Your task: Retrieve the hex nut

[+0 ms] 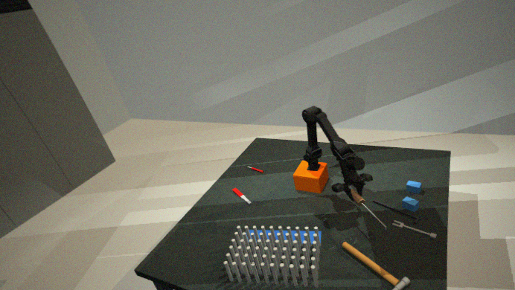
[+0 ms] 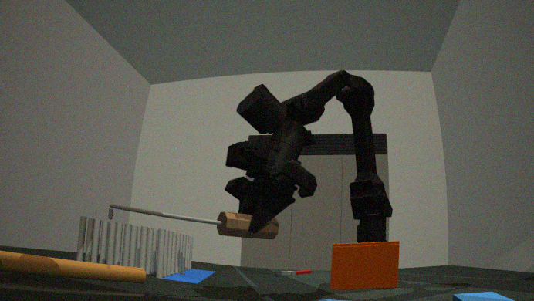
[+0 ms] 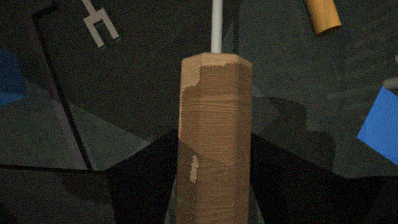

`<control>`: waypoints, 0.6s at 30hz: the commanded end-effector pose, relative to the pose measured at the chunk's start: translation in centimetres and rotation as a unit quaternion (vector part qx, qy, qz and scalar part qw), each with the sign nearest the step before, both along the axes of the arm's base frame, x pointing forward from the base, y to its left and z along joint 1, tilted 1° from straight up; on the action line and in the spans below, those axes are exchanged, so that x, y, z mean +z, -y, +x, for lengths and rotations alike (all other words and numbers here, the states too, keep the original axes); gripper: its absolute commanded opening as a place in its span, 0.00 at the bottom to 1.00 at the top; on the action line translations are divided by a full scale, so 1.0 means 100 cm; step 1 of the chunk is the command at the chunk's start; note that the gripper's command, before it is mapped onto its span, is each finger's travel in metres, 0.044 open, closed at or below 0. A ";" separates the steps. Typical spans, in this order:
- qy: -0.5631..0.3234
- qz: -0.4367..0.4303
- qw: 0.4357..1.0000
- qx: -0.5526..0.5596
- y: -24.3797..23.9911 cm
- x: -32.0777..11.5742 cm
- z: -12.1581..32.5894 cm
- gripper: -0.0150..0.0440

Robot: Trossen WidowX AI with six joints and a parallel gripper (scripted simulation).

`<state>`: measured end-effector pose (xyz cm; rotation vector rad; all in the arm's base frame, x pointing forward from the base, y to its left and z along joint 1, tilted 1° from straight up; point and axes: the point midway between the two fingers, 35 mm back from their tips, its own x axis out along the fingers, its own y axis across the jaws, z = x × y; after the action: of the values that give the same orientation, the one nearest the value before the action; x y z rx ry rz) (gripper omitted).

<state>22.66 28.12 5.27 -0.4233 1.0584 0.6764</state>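
Taking the top view as a clock centred on the orange base block, the gripper is between three and four, its fingers closed partway around the wooden handle of the hook tool. The tool is held above the dark table, its shaft reaching toward five and its bent tip well apart from the spacers. These stand upright in rows toward seven, with the blue strip along their twelve o'clock side. The hex nut cannot be made out in any view, so its place cannot be told. The hammer lies toward five; the forked tool and the black hooked rod lie near each other toward four. Two blue blocks sit toward three.
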 end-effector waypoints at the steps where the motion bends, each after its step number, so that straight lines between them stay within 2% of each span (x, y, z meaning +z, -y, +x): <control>1: 0.002 0.001 1.000 -0.002 0.000 -0.004 0.001 0.25; 18: 0.002 0.001 1.000 -0.002 -0.001 -0.022 0.002 0.25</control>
<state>22.77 28.24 3.40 -0.4229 1.0584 0.6760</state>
